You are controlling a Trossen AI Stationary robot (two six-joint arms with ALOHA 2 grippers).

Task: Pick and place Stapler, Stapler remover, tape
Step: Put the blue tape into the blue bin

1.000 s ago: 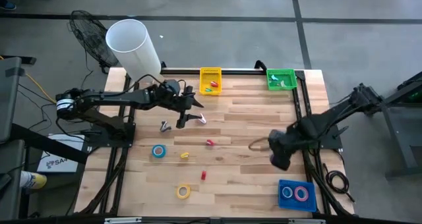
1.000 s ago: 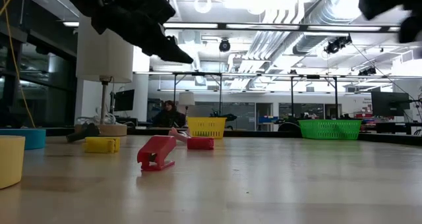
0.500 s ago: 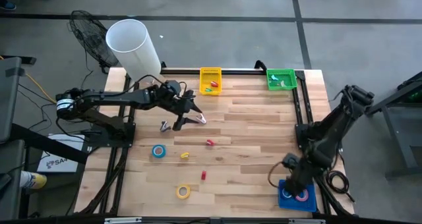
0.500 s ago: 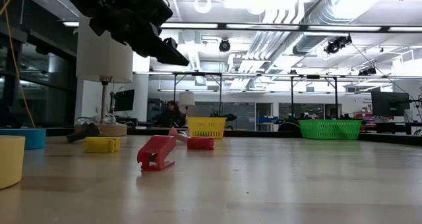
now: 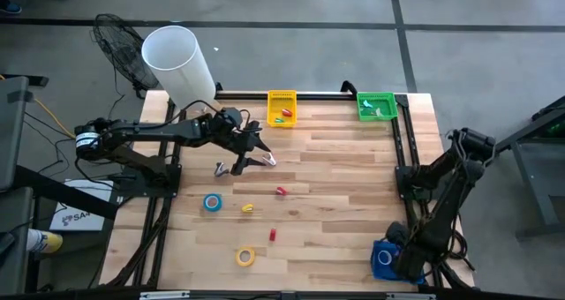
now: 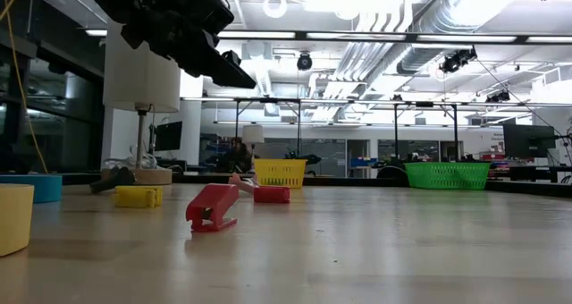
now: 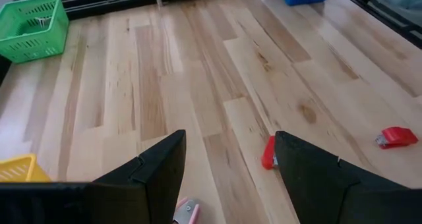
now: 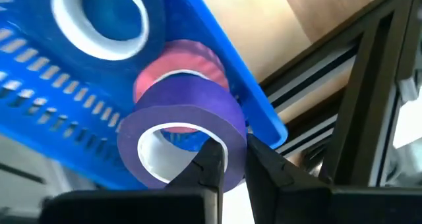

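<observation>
My right gripper [image 8: 232, 166] [image 5: 395, 250] is at the table's near right corner, over the blue basket [image 8: 217, 56] [image 5: 380, 261]. It is shut on a purple tape roll [image 8: 181, 135]. A blue roll [image 8: 99, 20] and a pink roll [image 8: 175, 69] lie in the basket. My left gripper [image 7: 227, 184] [image 5: 251, 156] [image 6: 234, 73] is open, above a small pink item [image 5: 268, 160] [image 7: 188, 214]. On the table lie a grey stapler remover [image 5: 220, 168], a blue roll [image 5: 212, 202], a yellow roll [image 5: 245, 257] and a red stapler [image 6: 212, 206]. My right gripper pinches the purple roll's ring wall [image 8: 229, 141]. One finger [image 8: 210, 166] is inside the pale core and the other [image 8: 264, 168] is outside. The roll sits above the pink roll in the blue basket. Whether it rests on that roll I cannot tell.
A yellow basket [image 5: 282, 108] and a green basket [image 5: 376, 106] stand at the far edge. A white cylinder [image 5: 177, 60] stands at the far left corner. Small red pieces [image 5: 282, 191] [image 5: 273, 235] and a yellow piece [image 5: 248, 208] lie mid-table. Bare wood spans the right half.
My right arm has swung from the table's middle right toward the near edge and down, ending over the blue basket. My left gripper has barely moved and stayed open above the pink item.
</observation>
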